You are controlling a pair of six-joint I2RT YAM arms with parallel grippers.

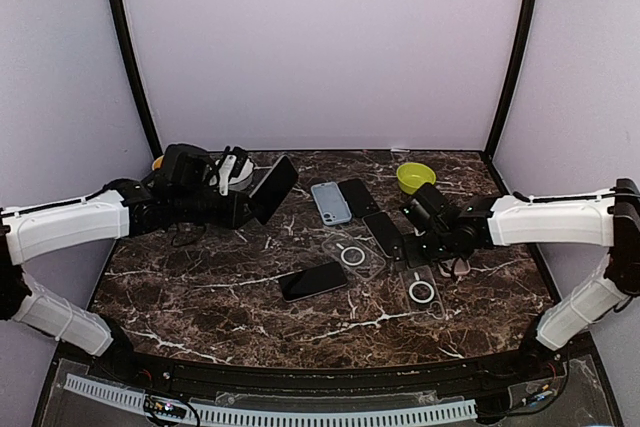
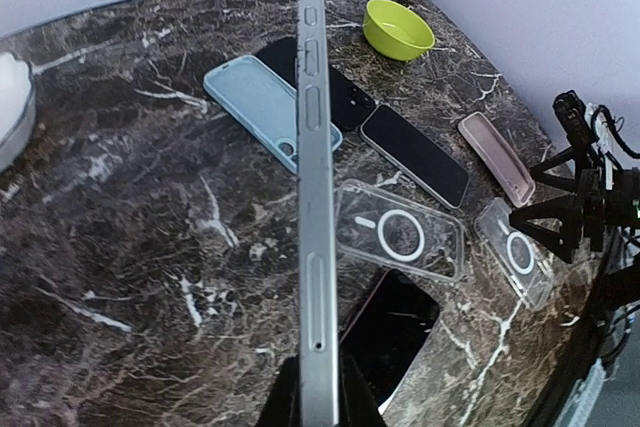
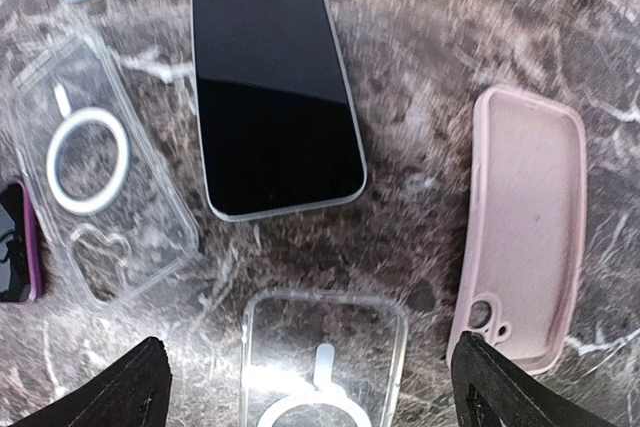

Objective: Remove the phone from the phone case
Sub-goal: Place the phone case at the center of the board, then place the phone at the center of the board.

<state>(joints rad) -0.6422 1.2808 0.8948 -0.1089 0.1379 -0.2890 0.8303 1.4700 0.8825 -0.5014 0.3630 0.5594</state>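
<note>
The left gripper (image 2: pixel 318 395) is clamped on one short end of the phone (image 2: pixel 315 177). The phone stands on edge in the air over the left back part of the table (image 1: pixel 200 277), touching nothing that lies there. Its silver edge shows buttons and no case lip, so I judge it bare, though its faces are hidden in the wrist view. The right gripper (image 3: pixel 320 387) hangs with its jaws wide apart just above an empty clear case (image 3: pixel 325 347). A pink case (image 3: pixel 525 227) lies to one side and a black phone (image 3: pixel 275 87) beyond.

The main risk is the hold. Only a short end is pinched and the rest sticks out, so a quick swing or a slack squeeze could let the phone twist, slip and fall on the marble or on the blue case (image 2: pixel 262 102) nearby. Set down edge-first, it would tip over and slap flat.

On the right, a descent could skid the slick clear case into the pink case or the black phone, and closing on its thin wall could flick it away
</note>
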